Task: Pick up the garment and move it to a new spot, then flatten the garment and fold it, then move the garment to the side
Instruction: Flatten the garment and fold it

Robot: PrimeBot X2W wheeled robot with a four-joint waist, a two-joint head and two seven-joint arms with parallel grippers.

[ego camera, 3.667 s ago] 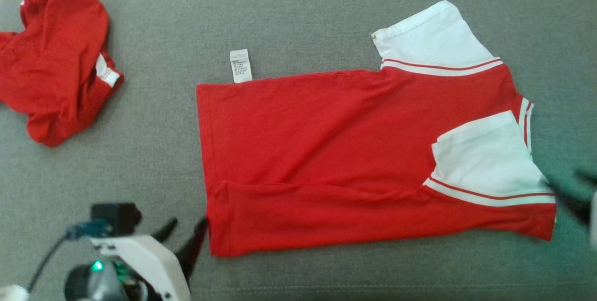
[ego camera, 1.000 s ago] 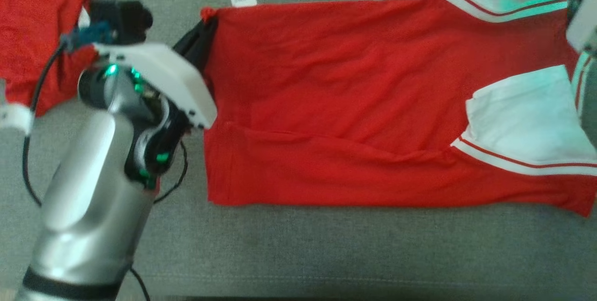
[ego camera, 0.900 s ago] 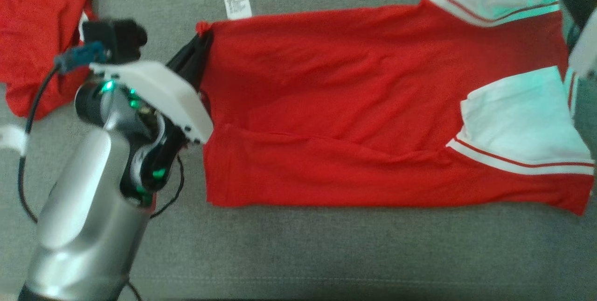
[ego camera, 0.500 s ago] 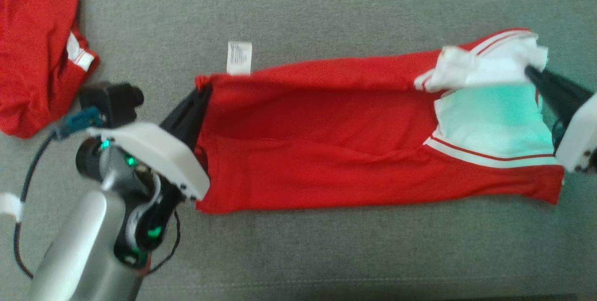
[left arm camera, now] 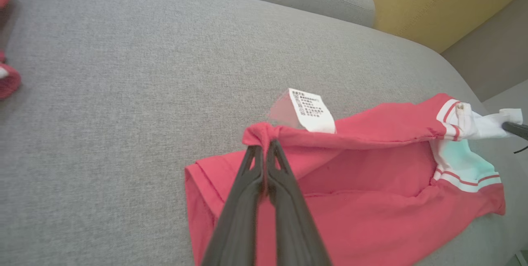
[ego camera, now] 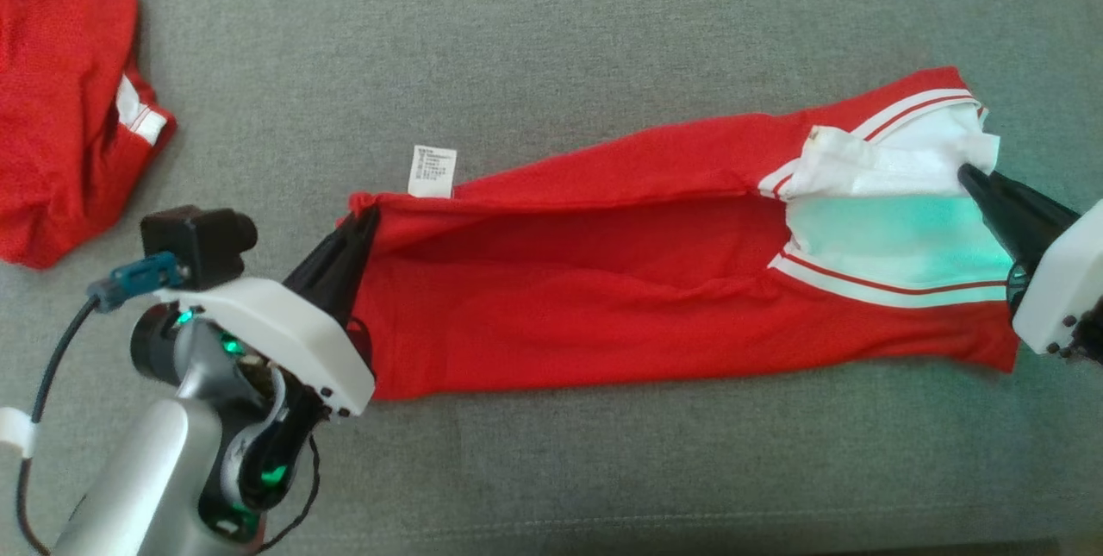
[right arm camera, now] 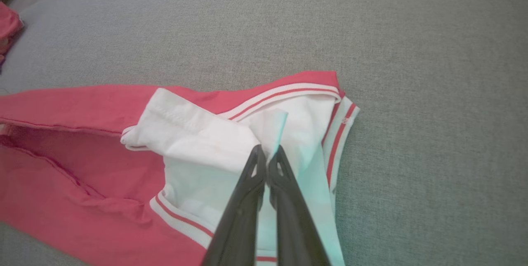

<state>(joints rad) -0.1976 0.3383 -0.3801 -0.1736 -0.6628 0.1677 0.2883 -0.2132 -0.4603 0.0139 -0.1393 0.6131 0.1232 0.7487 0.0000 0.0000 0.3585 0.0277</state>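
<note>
Now: shirt (ego camera: 603, 315) pinched at both ends

The left tool (ego camera: 369, 215) clamps the red hem corner (left arm camera: 262, 132); the right tool (ego camera: 967, 172) clamps a white sleeve (ego camera: 888, 164). The shirt rests on the grey sofa (ego camera: 560, 39), far edge raised between the tools.

Head camera's up high, staring straight down on the grey sofa (ego camera: 551, 21). Wrist cameras sit low and close (one at each end), both angled inward along the red shirt (ego camera: 603, 315), which all three share.

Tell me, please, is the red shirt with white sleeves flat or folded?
Partly folded: left gripper and right gripper hold the red shirt, far edge lifted over its body.
</note>
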